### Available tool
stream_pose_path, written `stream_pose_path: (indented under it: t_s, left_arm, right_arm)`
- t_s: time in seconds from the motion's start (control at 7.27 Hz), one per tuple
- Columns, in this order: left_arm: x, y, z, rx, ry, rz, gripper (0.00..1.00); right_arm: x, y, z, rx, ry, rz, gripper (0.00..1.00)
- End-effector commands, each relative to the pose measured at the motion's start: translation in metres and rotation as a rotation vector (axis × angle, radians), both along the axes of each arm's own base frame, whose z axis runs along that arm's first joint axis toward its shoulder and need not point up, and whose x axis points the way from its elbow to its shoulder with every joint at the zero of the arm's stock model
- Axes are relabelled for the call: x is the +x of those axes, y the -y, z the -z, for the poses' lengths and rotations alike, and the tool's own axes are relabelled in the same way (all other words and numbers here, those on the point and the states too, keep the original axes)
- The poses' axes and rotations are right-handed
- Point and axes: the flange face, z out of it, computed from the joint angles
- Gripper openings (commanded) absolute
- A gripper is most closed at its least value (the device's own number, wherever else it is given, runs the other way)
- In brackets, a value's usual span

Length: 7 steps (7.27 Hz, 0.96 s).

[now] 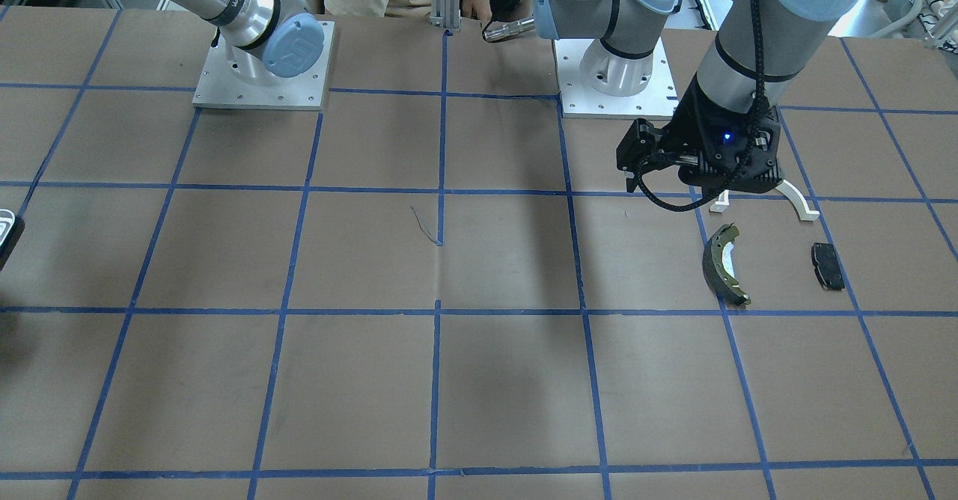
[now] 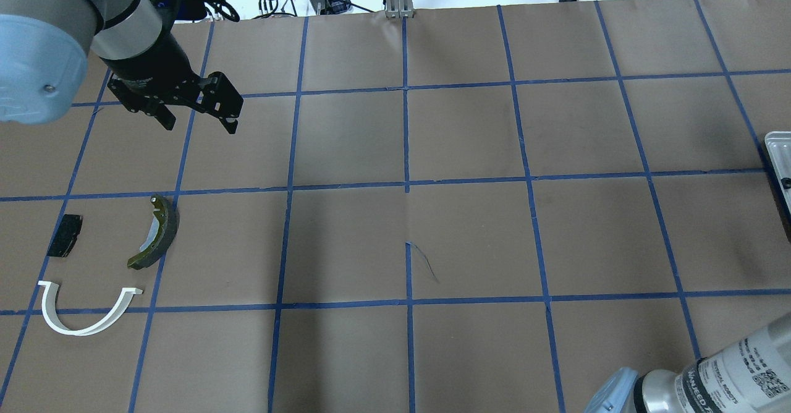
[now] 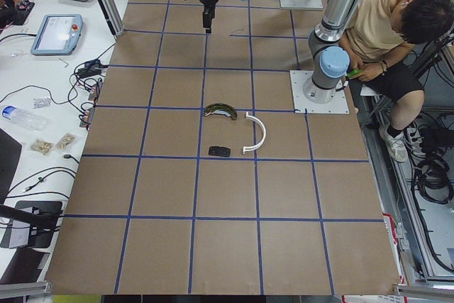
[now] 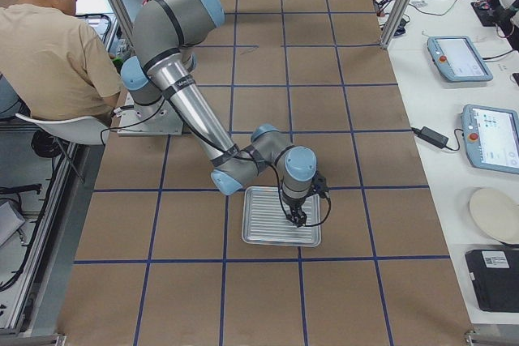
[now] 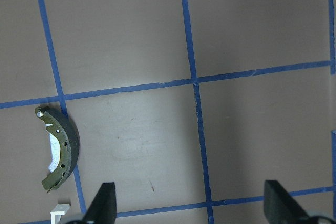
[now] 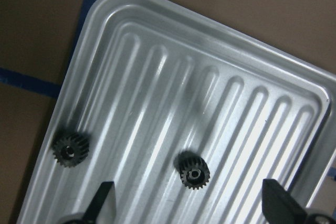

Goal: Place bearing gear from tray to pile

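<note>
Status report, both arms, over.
Right gripper open over tray, bearing gear below, ungrasped. Second gear aside. Left gripper open, empty, near pile. Nothing in the way.

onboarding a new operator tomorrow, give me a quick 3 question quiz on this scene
1. How many gears lie in the tray?
2. True or false: the left pincer is shut on a gear.
3. The right pincer is: A) open over the tray, B) shut on a gear, C) shut and empty.
Key: 1) two; 2) false, it is open and empty; 3) A.
</note>
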Motion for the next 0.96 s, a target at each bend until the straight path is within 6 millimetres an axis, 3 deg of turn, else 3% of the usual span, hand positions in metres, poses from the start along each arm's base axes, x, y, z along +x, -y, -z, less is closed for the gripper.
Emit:
stream_pose_path:
  t_s: [0.0, 0.28, 0.69, 0.83]
  left_arm:
    - [0.0001, -0.0020, -0.0024, -0.004, 0.003, 0.000, 1.00]
    - [-0.0001, 0.0020, 0.0027, 0.003, -0.002, 0.000, 1.00]
    - [0.0001, 0.0012, 0.0028, 0.005, 0.001, 0.002, 1.00]
    - [0.0001, 0.0023, 0.0042, 0.007, -0.001, 0.000, 1.00]
  right_arm:
    - [-0.0023, -0.0009, 0.0150, 0.023, 0.008, 0.003, 0.89]
    - [-0.0028, -0.0003, 0.0153, 0.017, 0.004, 0.011, 0.85]
    - [-0.0047, 0.0010, 0.0180, 0.009, -0.009, 0.008, 0.56]
    - [-0.0069, 0.0030, 0.0163, 0.004, -0.012, 0.003, 0.52]
